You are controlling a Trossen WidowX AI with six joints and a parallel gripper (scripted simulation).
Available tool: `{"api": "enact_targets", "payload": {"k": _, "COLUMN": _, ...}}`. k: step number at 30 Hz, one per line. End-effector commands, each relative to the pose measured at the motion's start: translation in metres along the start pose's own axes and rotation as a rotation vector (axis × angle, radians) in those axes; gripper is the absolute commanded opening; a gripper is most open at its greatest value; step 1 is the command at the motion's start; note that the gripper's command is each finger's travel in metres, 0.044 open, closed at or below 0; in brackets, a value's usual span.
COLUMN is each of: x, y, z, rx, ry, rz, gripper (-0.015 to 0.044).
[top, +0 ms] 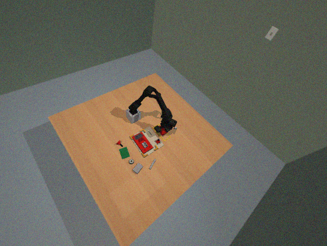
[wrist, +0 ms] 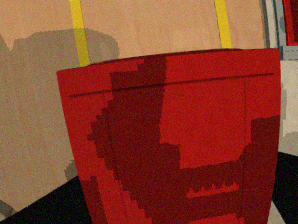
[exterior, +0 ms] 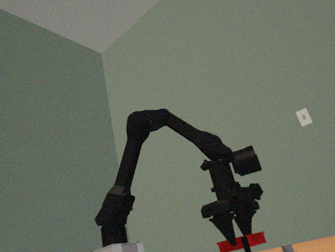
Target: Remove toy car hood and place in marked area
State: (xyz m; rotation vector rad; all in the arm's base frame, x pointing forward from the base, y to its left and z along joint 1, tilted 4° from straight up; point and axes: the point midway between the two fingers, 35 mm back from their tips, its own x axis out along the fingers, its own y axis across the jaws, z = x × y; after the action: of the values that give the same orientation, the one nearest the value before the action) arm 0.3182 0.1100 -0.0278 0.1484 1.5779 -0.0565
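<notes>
Over the wooden table (top: 193, 156) (exterior: 316, 244) (wrist: 150, 27) we had our black arm (top: 163, 108) (exterior: 185, 129) bent downward, near the toy car (top: 139, 141) (wrist: 291, 95). Our gripper (top: 164, 129) (exterior: 240, 240) (wrist: 178, 173), its fingers well apart, gripped the red hood (top: 163, 132) (exterior: 257, 238) (wrist: 205, 110), off the car and partly over the yellow outline (top: 167, 138) (wrist: 79, 30). We could not tell whether the hood touched the table.

Open air above the arm (top: 161, 103) (exterior: 184, 129), toy car (top: 147, 147) (wrist: 291, 95) close beside the hood (top: 163, 132) (exterior: 257, 239) (wrist: 205, 115)
</notes>
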Motion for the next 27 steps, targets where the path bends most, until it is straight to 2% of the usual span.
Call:
{"api": "enact_targets", "payload": {"k": 1, "x": 0.003, "y": 0.000, "z": -0.002, "rx": 0.004, "ry": 0.006, "rz": 0.002, "gripper": 0.0000}}
{"api": "enact_targets", "payload": {"k": 27, "x": 0.018, "y": -0.001, "z": -0.004, "rx": 0.004, "ry": 0.006, "rz": 0.002, "gripper": 0.0000}}
